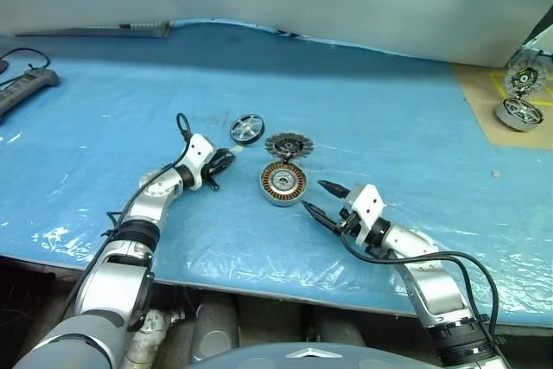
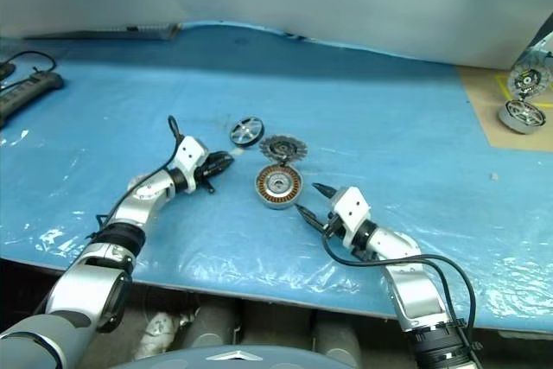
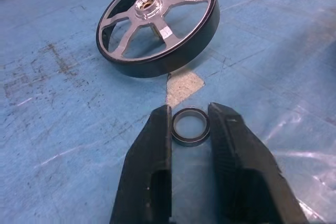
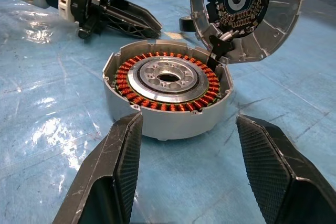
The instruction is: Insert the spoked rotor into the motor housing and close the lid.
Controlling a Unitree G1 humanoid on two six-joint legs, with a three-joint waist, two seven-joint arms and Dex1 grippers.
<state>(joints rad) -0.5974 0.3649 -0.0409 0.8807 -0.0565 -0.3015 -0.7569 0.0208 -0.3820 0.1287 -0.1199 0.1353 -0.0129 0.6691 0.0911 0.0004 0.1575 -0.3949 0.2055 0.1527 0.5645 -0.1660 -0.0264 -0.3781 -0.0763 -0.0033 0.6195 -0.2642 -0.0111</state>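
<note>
While both grippers sit low over the blue-covered counter point(image 1: 104, 127), the parts lie as follows.
Spoked rotor point(image 3: 157, 22): tilted on the counter, spokes and hub up, just beyond the left gripper's tip, not touched by it.
Left gripper point(image 3: 190, 121): fingers drawn narrow on either side of a small dark ring point(image 3: 190, 127) that lies on the counter; each finger is right against the ring's edge, though whether it is squeezed I cannot tell.
Motor housing point(image 4: 167, 95): upright on the counter, open, copper windings showing, just ahead of the right gripper and centred between its two fingers, apart from both.
Right gripper point(image 4: 186, 145): fingers spread wide, holding nothing, pointed at the housing.
Lid point(image 4: 247, 14): tilted up on edge behind the housing, finned circuit face toward the right gripper, its lower edge at the housing's rim.
Rotor to housing: near, rotor on the housing's far left.
</note>
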